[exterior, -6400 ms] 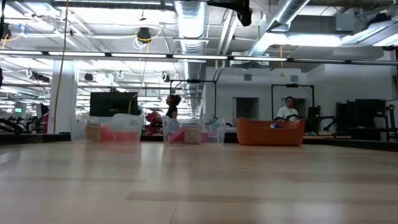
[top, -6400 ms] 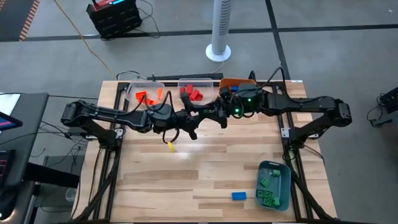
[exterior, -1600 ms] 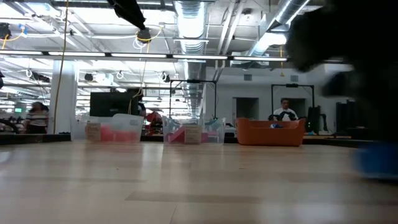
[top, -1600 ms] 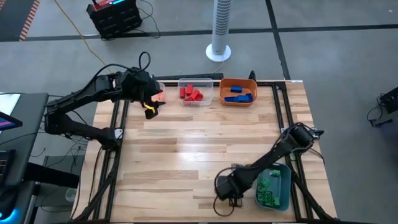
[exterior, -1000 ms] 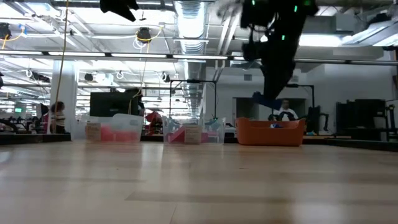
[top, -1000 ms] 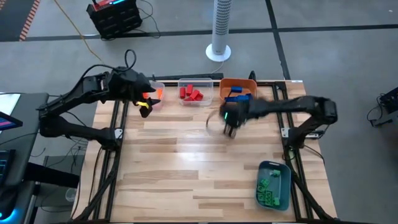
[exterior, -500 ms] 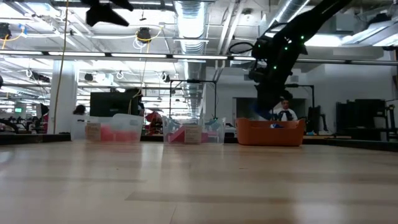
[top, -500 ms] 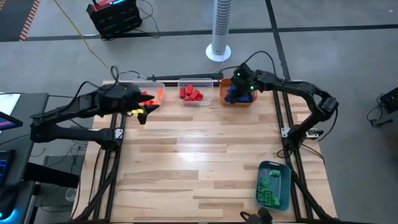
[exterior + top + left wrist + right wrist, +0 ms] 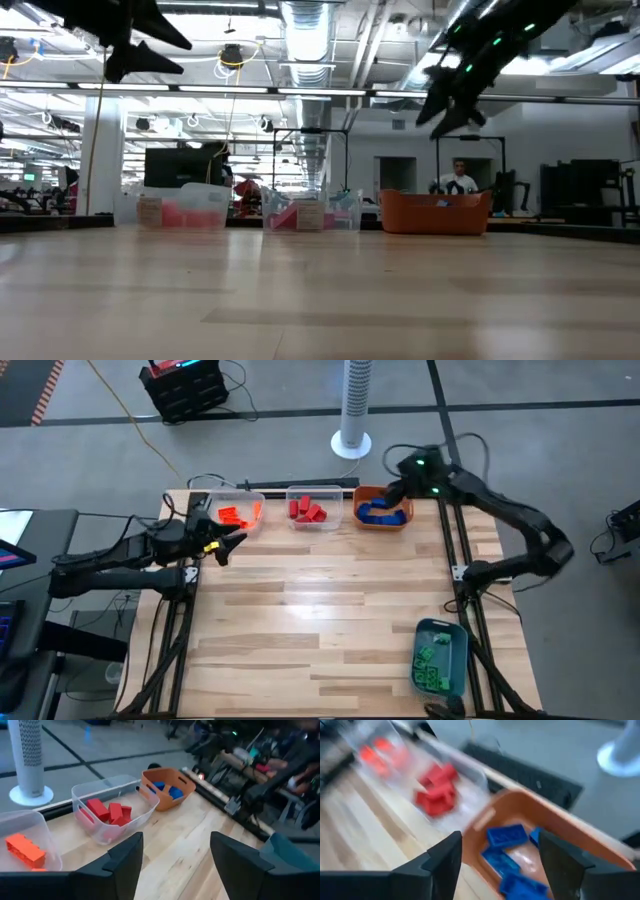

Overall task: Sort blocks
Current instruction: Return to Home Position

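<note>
Tools: left gripper (image 9: 230,546), fingers (image 9: 125,860) spread wide, nothing between them; raised over the far left edge of the table (image 9: 320,610), just to the near side of the left clear bin (image 9: 250,494); right gripper (image 9: 390,496), fingers (image 9: 445,862) likewise parted and empty; raised above the orange bin (image 9: 358,510), toward its far right side.

Contents, far edge, left to right, three bins side by side in a row: orange blocks (image 9: 237,514) in the left clear bin; red blocks (image 9: 308,511) in the middle clear bin (image 9: 315,490); blue blocks (image 9: 378,514) in the orange bin.

Near right corner: blue-grey bin (image 9: 440,624) holding green blocks (image 9: 432,665); well apart from both grippers.
</note>
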